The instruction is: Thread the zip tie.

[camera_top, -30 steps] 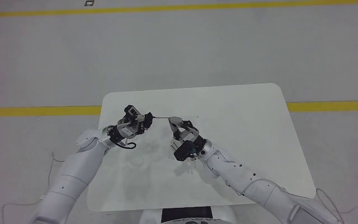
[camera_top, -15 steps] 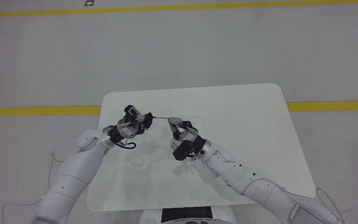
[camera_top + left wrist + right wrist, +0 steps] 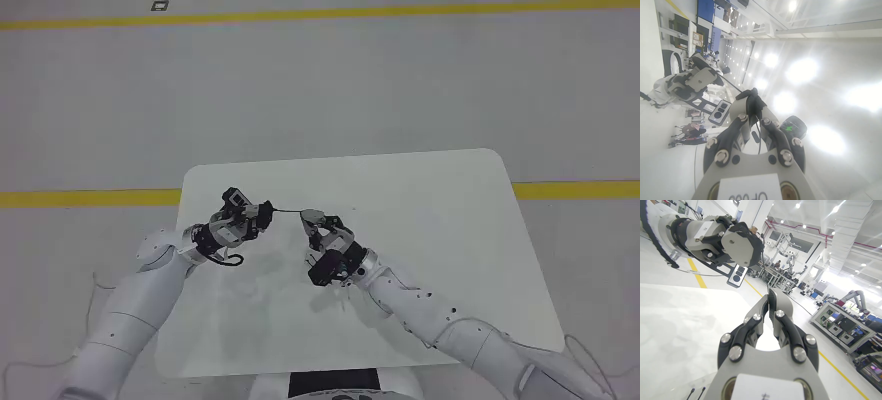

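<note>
A thin black zip tie [image 3: 286, 210] spans the gap between my two grippers above the white table [image 3: 440, 200]. My left gripper [image 3: 263, 212] is shut on one end; in the left wrist view the fingers [image 3: 745, 106] clamp the tie's black head, and the strap [image 3: 730, 83] runs out to the other gripper [image 3: 714, 75]. My right gripper [image 3: 310, 217] is shut on the strap's far end. The right wrist view has the gripper [image 3: 769, 295] pinching the strap [image 3: 764, 273], which rises to the left gripper [image 3: 753, 245].
Both grippers hang over the table's left half, near its far edge. Two thin black pieces [image 3: 697, 392] lie on the table close to the right arm. Yellow floor lines [image 3: 80, 197] run past the table.
The right gripper has edged slightly toward the left gripper, shortening the free span of the tie. The left arm has stayed put.
</note>
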{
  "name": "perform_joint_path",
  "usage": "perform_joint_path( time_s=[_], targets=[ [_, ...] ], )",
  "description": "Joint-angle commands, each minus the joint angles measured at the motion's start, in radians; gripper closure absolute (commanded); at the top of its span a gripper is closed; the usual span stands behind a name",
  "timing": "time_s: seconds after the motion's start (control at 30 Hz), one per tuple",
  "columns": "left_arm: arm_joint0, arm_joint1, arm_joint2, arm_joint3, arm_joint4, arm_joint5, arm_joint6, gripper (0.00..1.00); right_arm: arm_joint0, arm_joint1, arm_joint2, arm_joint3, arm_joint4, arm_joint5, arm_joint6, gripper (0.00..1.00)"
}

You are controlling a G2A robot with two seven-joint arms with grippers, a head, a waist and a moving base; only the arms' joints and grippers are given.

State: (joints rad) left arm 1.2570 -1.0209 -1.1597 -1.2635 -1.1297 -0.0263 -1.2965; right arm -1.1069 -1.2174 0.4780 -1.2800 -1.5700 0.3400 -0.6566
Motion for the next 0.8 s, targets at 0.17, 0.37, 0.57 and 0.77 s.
perform_joint_path(
  time_s=[0.17, 0.37, 0.57, 0.77],
  targets=[
    [0.0, 0.0, 0.0, 0.0, 0.0, 0.0, 0.0, 1.0, 0.004, 0.002, -0.009, 0.005, 0.0, 0.0, 0.01, 1.0],
    [0.0, 0.0, 0.0, 0.0, 0.0, 0.0, 0.0, 1.0, 0.011, 0.002, -0.018, 0.008, 0.0, 0.0, 0.02, 1.0],
    [0.0, 0.0, 0.0, 0.0, 0.0, 0.0, 0.0, 1.0, 0.018, 0.002, -0.027, 0.012, 0.0, 0.0, 0.027, 1.0],
    [0.0, 0.0, 0.0, 0.0, 0.0, 0.0, 0.0, 1.0, 0.02, 0.002, -0.031, 0.016, 0.0, 0.0, 0.03, 1.0]
  ],
)
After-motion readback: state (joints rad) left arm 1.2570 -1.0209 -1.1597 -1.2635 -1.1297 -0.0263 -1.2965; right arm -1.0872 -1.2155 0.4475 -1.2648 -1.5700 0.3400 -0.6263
